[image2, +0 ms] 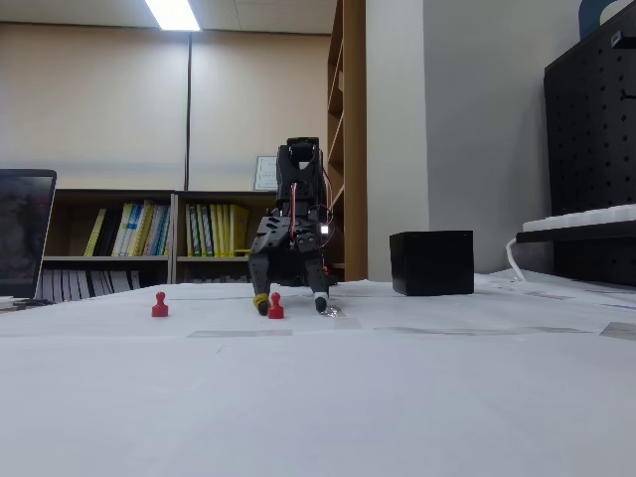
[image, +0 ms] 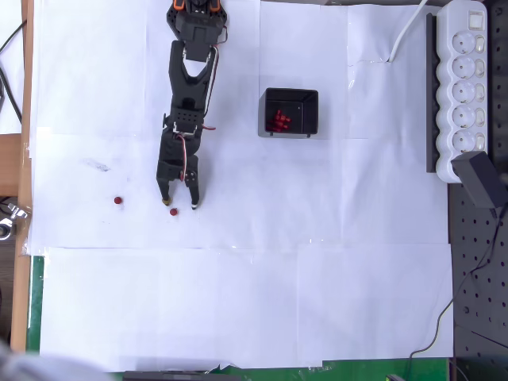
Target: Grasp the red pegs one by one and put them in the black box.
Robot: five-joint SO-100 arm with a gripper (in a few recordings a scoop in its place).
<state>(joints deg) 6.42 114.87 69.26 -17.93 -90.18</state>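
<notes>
In the overhead view, one small glossy red peg (image: 118, 201) stands alone on the white paper-covered table (image: 238, 302), well to the left of the gripper (image: 178, 205). A second red peg (image: 173, 212) stands between the two fingertips, nearer the left one; whether it touches either cannot be told. In the fixed view both pegs (image2: 160, 305) (image2: 275, 307) show rounded heads and flared bases. The jaws stand apart. The black arm (image: 189, 87) reaches down the picture, its gripper (image2: 290, 302) tipped onto the paper. Right of the gripper and further up sits the matte, thin-walled black box (image: 290, 112), with a cluster of red pegs (image: 279, 121) inside.
</notes>
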